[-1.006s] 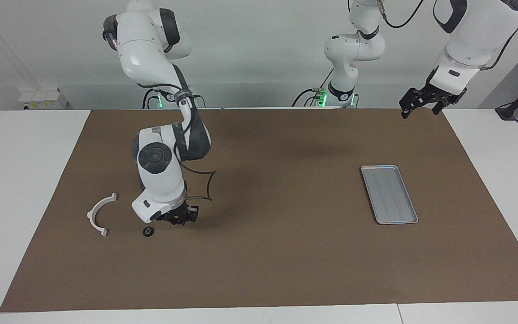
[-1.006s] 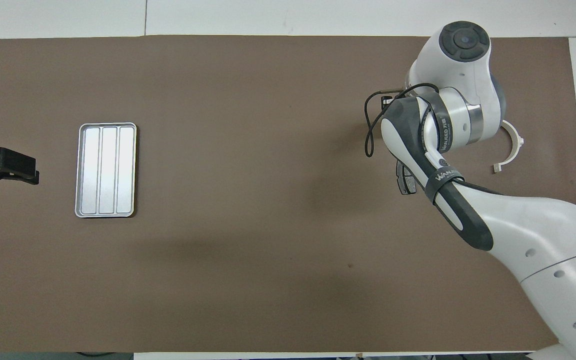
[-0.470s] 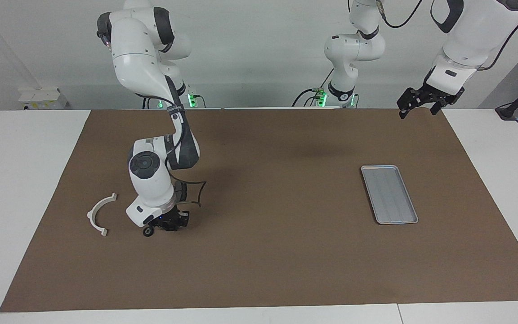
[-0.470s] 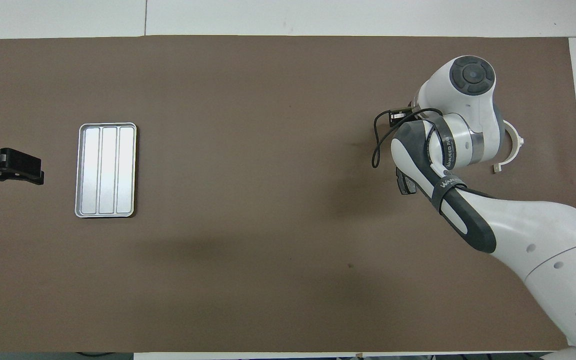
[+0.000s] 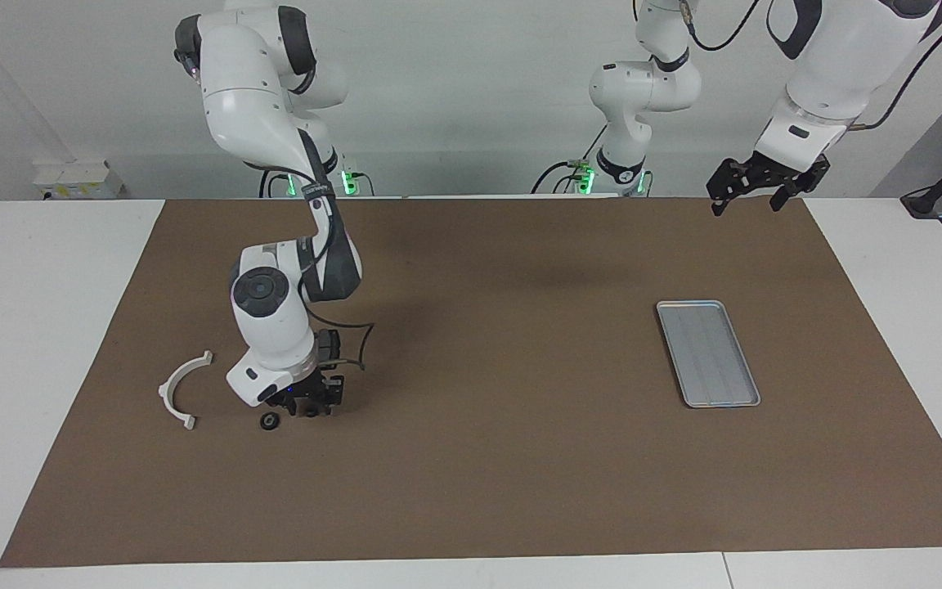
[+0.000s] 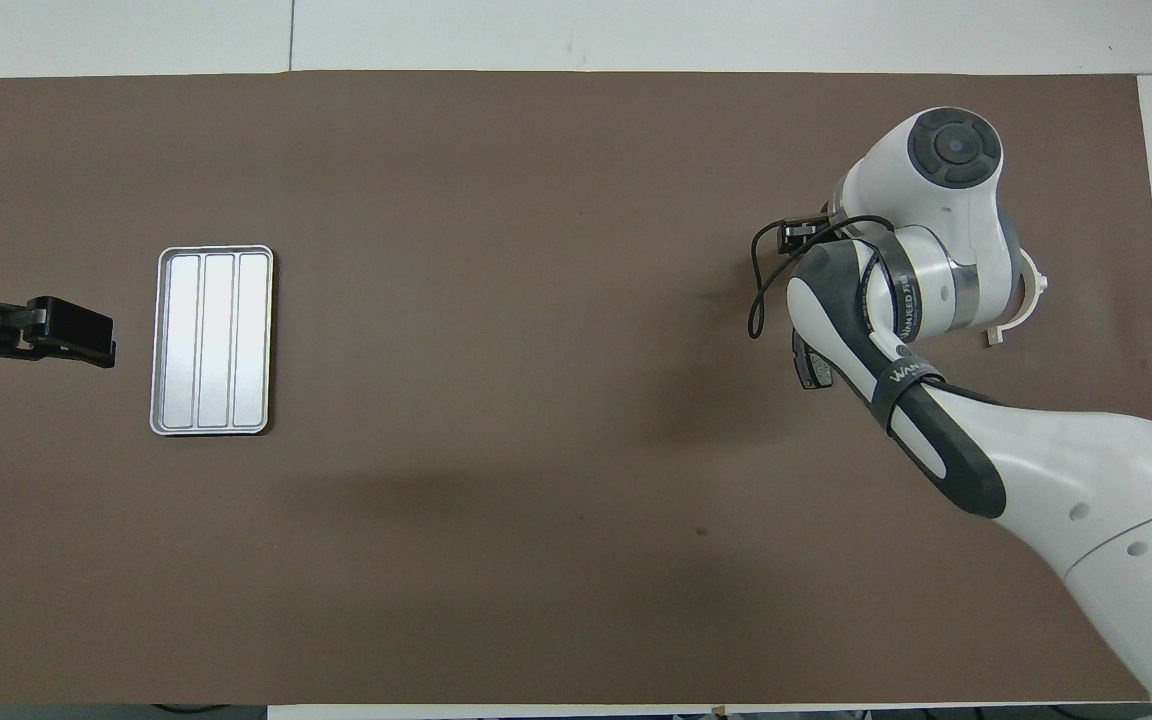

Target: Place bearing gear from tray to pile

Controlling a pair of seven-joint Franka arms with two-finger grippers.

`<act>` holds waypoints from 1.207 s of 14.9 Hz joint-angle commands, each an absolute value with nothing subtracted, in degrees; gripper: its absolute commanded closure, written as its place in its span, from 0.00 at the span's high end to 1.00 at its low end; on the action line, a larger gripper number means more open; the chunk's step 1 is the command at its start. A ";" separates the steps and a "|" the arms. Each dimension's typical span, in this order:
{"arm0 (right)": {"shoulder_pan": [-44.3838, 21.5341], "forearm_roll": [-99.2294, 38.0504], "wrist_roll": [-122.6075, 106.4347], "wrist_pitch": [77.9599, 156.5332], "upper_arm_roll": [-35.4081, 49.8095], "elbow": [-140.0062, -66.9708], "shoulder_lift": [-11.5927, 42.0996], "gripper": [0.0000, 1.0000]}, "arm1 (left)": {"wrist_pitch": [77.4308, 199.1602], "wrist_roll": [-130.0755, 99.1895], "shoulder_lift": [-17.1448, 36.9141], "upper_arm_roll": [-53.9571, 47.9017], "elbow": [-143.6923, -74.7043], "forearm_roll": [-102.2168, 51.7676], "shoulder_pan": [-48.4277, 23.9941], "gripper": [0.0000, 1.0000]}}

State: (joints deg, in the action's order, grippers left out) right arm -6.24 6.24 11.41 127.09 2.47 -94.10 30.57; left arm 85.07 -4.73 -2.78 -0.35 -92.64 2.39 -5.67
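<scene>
The right gripper (image 5: 310,409) is low over the mat (image 5: 487,458) at the right arm's end; whether its fingers are spread or pressed together I cannot tell. The gear (image 5: 270,421) lies on the mat just beside it, toward the white bracket (image 5: 179,387). A brake pad (image 6: 809,368) shows under the right arm. The tray (image 5: 707,352) sits well apart, at the left arm's end. The left gripper (image 5: 757,186) waits raised and spread, holding nothing.
</scene>
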 commanded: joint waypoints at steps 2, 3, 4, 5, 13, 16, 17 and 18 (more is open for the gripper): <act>-5.71 6.06 10.02 120.51 3.16 -94.48 25.15 1.00 | 86.92 -4.31 -4.13 0.09 -94.13 2.20 -5.98 1.00; -5.80 6.06 10.02 119.11 3.16 -94.31 24.44 1.00 | 86.92 -3.52 -4.13 0.09 -94.13 2.11 -5.98 1.00; -5.80 6.06 10.02 117.61 3.16 -94.31 23.48 1.00 | 86.92 -2.99 -4.22 0.09 -94.22 1.85 -5.98 1.00; -5.80 6.06 10.02 116.64 3.16 -94.31 22.60 1.00 | 86.92 -2.90 -4.13 0.17 -94.13 1.76 -5.98 1.00; -4.40 5.80 10.02 115.31 3.16 -94.31 19.86 1.00 | 87.71 -2.99 -4.13 0.18 -94.22 1.32 -5.98 1.00; -3.26 5.80 9.84 115.22 3.16 -94.39 19.86 1.00 | 87.71 -3.25 -4.13 0.26 -94.22 1.32 -5.98 1.00; -2.73 5.80 9.84 115.22 3.25 -94.39 19.86 1.00 | 87.80 -3.34 -4.13 0.18 -94.22 1.32 -5.98 1.00; -2.46 5.80 9.84 115.22 3.25 -94.39 19.86 1.00 | 87.89 -3.34 -4.13 0.18 -94.22 1.32 -5.98 1.00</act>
